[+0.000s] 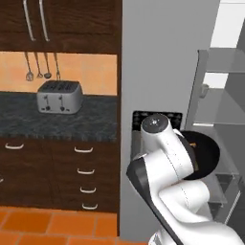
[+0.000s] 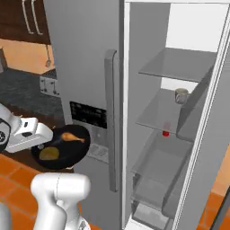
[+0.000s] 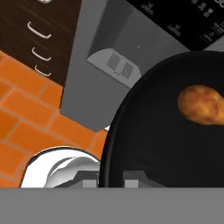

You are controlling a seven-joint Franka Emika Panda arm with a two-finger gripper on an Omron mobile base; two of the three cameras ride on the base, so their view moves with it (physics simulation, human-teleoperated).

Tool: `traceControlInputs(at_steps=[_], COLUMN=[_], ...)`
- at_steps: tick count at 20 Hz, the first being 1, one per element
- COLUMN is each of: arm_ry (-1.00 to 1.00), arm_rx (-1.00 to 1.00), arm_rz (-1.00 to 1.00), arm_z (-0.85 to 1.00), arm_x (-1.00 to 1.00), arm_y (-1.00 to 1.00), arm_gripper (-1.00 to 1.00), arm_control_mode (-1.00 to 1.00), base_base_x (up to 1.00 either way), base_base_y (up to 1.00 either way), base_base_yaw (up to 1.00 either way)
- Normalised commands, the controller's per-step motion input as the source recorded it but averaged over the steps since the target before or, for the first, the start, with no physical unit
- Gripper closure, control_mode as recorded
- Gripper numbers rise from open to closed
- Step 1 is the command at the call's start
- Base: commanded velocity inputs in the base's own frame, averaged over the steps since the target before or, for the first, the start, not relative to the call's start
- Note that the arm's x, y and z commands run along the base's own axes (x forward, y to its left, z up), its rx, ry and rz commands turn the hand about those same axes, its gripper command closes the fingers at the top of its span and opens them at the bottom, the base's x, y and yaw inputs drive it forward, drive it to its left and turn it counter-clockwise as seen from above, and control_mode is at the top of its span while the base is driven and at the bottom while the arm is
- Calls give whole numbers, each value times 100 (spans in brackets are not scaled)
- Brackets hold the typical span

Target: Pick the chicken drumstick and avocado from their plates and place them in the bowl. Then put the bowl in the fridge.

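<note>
1. Fridge (image 2: 85,58): tall grey unit; the door with the long handle (image 2: 112,117) and black dispenser panel (image 2: 87,117) is closed, while the compartment beside it stands open, showing glass shelves (image 2: 177,65). A mug (image 2: 181,95) sits on the middle shelf and a small red item (image 2: 165,133) on the shelf below. Lower shelves appear otherwise free.
2. Bowl (image 2: 72,155): black, shallow, held in the air in front of the closed door at dispenser height, not yet inside the fridge.
3. Gripper (image 3: 109,177): closed on the bowl's near rim, as far as the hand view shows; the fingertips sit at the rim's edge.
4. Chicken drumstick (image 2: 72,137): lying in the bowl.
5. Avocado (image 2: 49,153): lying in the bowl, apart from the drumstick.
6. Progress, judged: both foods are loaded; carrying the bowl sideways to the open compartment and setting it on a shelf remains.
</note>
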Motion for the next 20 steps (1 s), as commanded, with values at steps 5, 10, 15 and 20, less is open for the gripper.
traceControlInputs(at_steps=[5, 10, 15, 20], arm_ry=[0, 0, 0, 0], arm_rx=[0, 0, 0, 0], arm_rz=[0, 0, 0, 0], arm_z=[0, 0, 0, 0], arm_x=[0, 0, 0, 0], arm_y=[0, 0, 0, 0], arm_gripper=[100, 100, 100, 100], arm_control_mode=[100, 100, 100, 100], base_base_x=[34, 4, 27, 39], base_base_y=[-15, -4, 0, -12], base_base_yaw=[-46, -57, -47, -21])
